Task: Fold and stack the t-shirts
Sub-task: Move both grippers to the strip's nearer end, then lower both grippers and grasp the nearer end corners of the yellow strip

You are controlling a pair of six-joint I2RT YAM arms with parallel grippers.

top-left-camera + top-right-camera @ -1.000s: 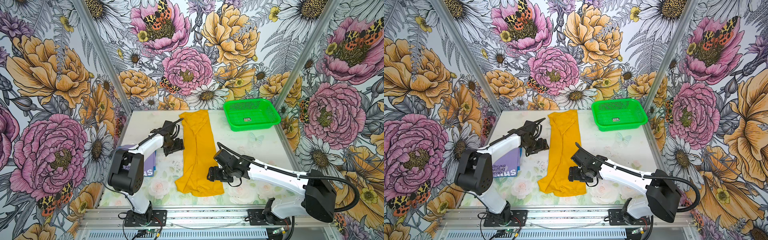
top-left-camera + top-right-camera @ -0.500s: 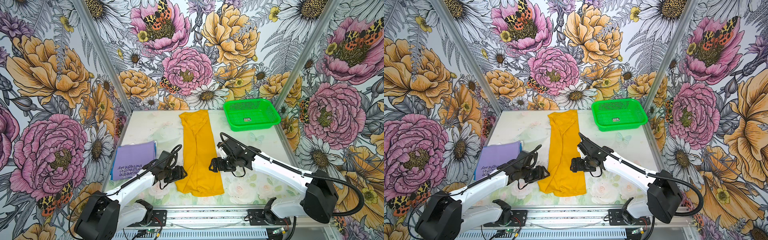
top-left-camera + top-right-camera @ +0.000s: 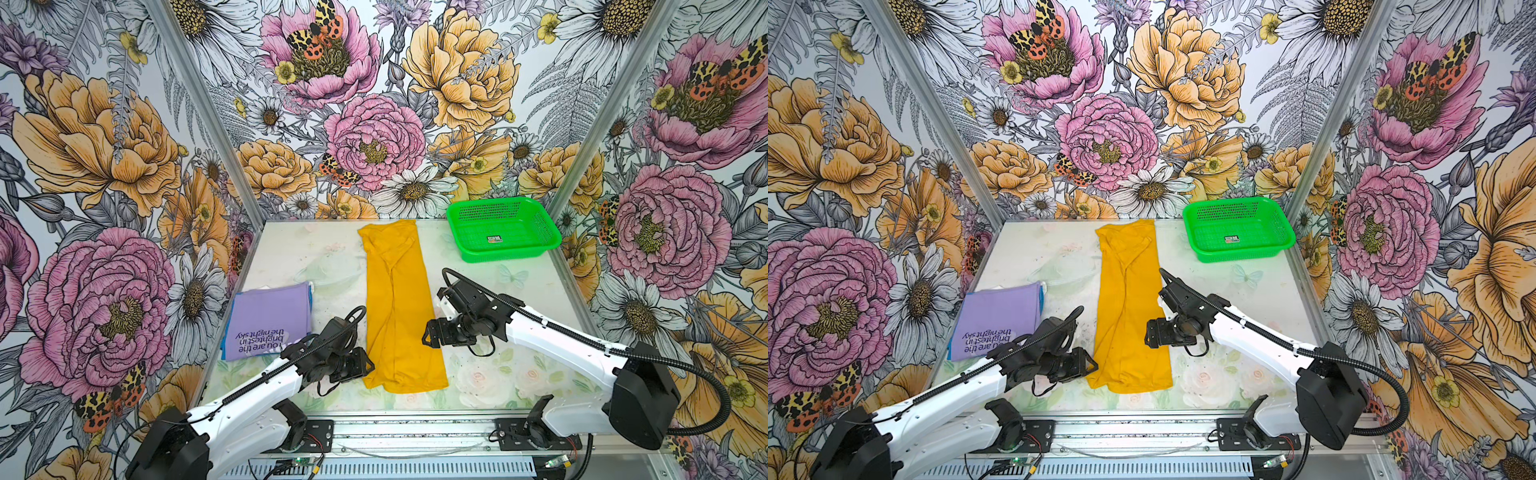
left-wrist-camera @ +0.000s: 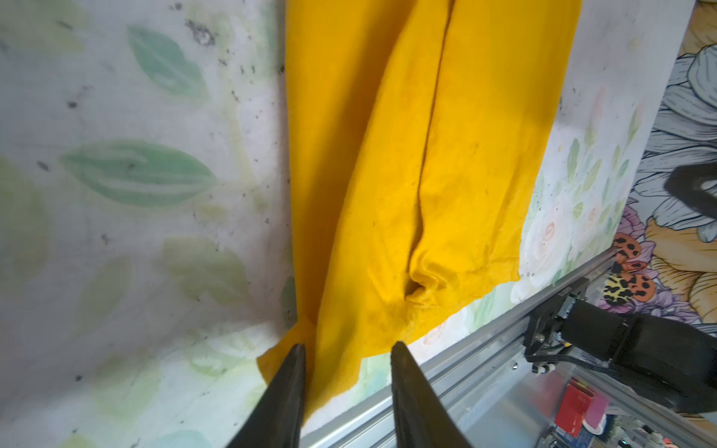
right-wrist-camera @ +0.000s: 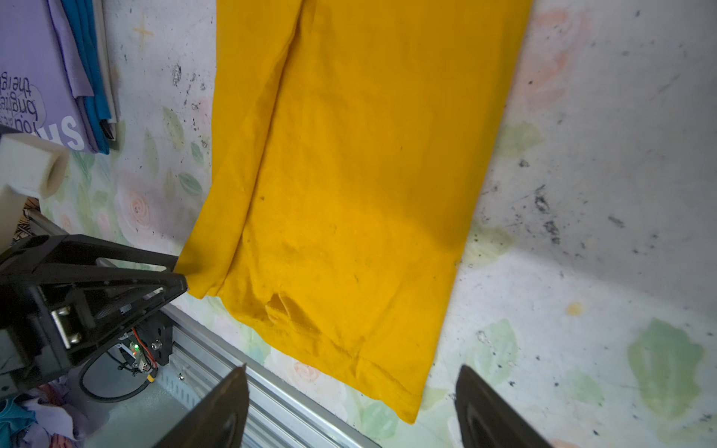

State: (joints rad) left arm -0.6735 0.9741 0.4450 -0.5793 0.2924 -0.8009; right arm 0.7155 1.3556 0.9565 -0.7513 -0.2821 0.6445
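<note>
The mustard-yellow t-shirt (image 3: 399,307) (image 3: 1129,307) lies as a long folded strip down the middle of the table. My left gripper (image 3: 370,365) (image 3: 1094,366) is at its near left corner. In the left wrist view the left gripper (image 4: 347,347) stands open, and the yellow t-shirt's (image 4: 426,155) corner lies between the fingers. My right gripper (image 3: 426,334) (image 3: 1148,332) hovers wide open by the strip's right edge. In the right wrist view the right gripper (image 5: 351,370) is empty over the yellow t-shirt's (image 5: 349,174) hem. The folded lavender t-shirt (image 3: 270,320) (image 3: 998,320) (image 5: 35,77) lies at the left on a blue one (image 5: 89,77).
A green mesh basket (image 3: 511,254) (image 3: 1237,253) stands at the back right. The aluminium front rail (image 4: 465,360) (image 5: 232,368) runs just beyond the shirt's near hem. Floral walls close in the table at the left, back and right.
My left arm swung from the strip's far left side to its near left corner, uncovering the lavender stack, and its jaws narrowed. The right gripper moved slightly away from the front edge.
</note>
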